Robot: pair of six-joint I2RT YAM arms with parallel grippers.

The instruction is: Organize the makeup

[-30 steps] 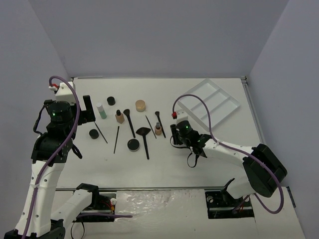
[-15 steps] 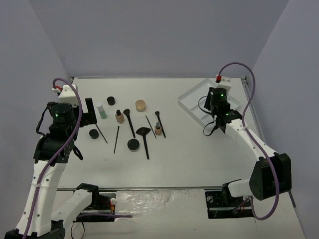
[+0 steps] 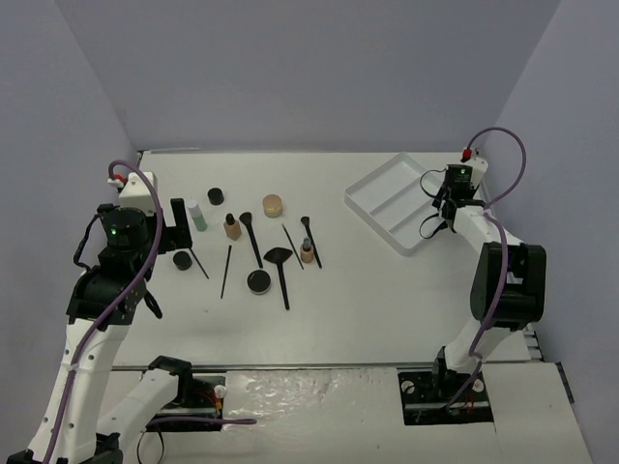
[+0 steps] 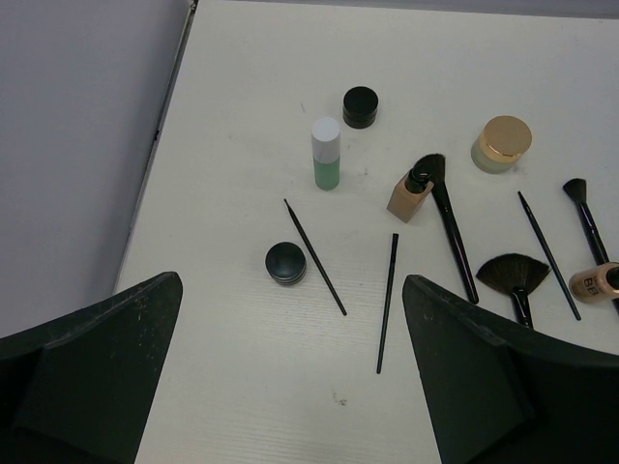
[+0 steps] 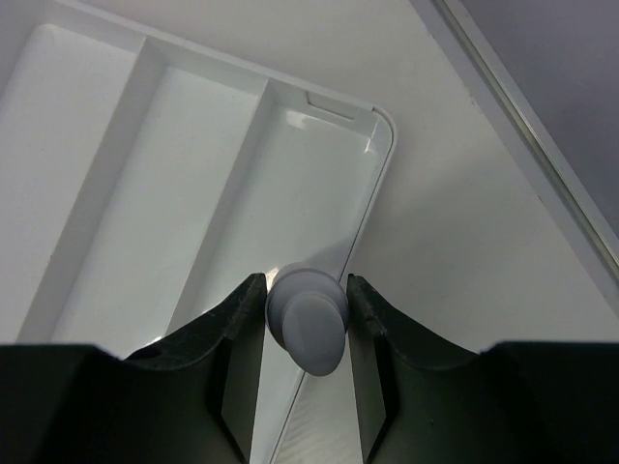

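Observation:
The makeup lies in a loose group left of the table's middle: a green bottle (image 3: 197,217), black pots (image 3: 216,196) (image 3: 182,259) (image 3: 258,281), a tan jar (image 3: 272,205), tan bottles (image 3: 232,227) (image 3: 308,253) and several thin black brushes (image 3: 251,240). My left gripper (image 3: 179,217) is open and empty above the group's left side; the left wrist view shows the near black pot (image 4: 286,263) between its fingers, on the table below. My right gripper (image 5: 307,309) is shut on a lilac bottle (image 5: 307,319), seen cap-first, over the right edge of the white divided tray (image 5: 145,193).
The white tray (image 3: 387,198) lies at the back right, turned at an angle, its compartments bare. The table's right edge rail (image 5: 522,126) runs close beside the right gripper (image 3: 431,205). Grey walls stand round the table.
My right arm has swung from the middle of the table, beside the makeup, to the tray at the back right. My left arm has shifted only slightly.

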